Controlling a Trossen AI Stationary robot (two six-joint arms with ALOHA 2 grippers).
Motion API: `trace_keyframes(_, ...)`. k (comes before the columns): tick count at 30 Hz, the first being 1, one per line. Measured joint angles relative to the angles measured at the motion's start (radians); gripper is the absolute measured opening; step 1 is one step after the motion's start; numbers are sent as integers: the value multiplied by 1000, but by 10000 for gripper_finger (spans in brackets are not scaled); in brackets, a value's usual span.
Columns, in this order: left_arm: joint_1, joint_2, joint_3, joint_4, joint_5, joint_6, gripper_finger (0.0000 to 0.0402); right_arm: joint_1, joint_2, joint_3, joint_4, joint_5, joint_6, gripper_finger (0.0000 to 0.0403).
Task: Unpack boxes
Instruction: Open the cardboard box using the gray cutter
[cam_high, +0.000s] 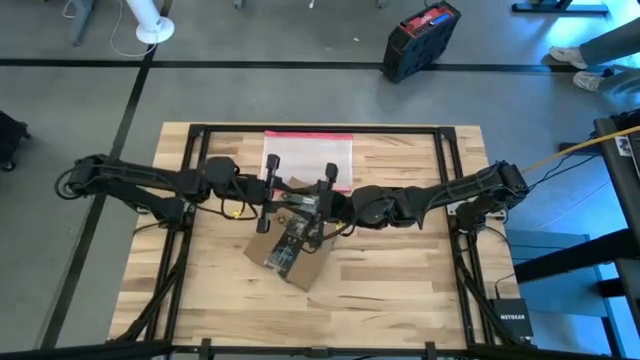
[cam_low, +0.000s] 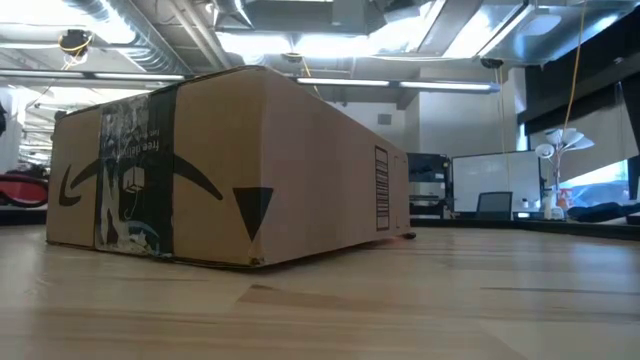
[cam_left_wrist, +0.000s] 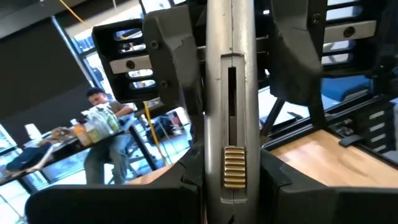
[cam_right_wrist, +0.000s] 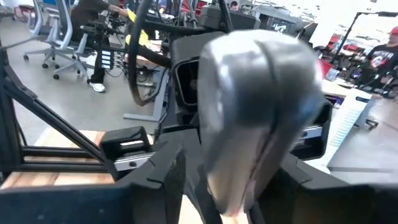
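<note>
We are looking down on the wooden surface (cam_high: 400, 290), where the brown cardboard box (cam_high: 288, 252) is lying tilted just below the centre, its black printed tape strip (cam_low: 135, 175) and smile-arrow logo facing the low camera. A clear pouch (cam_high: 308, 155) with a pink-red edge is resting at twelve o'clock from the box. Both arms are reaching in over the box's far end: the left claw (cam_high: 268, 205) from nine o'clock, gripping a slim silver tool (cam_left_wrist: 229, 106); the right claw (cam_high: 327, 200) from three o'clock, partly open.
</note>
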Motion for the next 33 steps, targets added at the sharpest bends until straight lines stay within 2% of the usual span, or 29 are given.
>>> trace_keyframes(4,-20,0,0,2,-46,22,62,0,0,0,1,4,-12,135)
trace_keyframes(9,-26,0,0,1,-52,16,62,0,0,0,2,10,-25,125)
trace_keyframes(21,-44,0,1,-21,-53,5,62,0,0,-2,2,37,-51,124)
trace_keyframes(25,-45,0,2,-65,-98,22,62,0,0,-2,0,38,-51,124)
trace_keyframes(33,-45,0,2,-72,-110,23,62,0,0,-2,-3,45,-51,124)
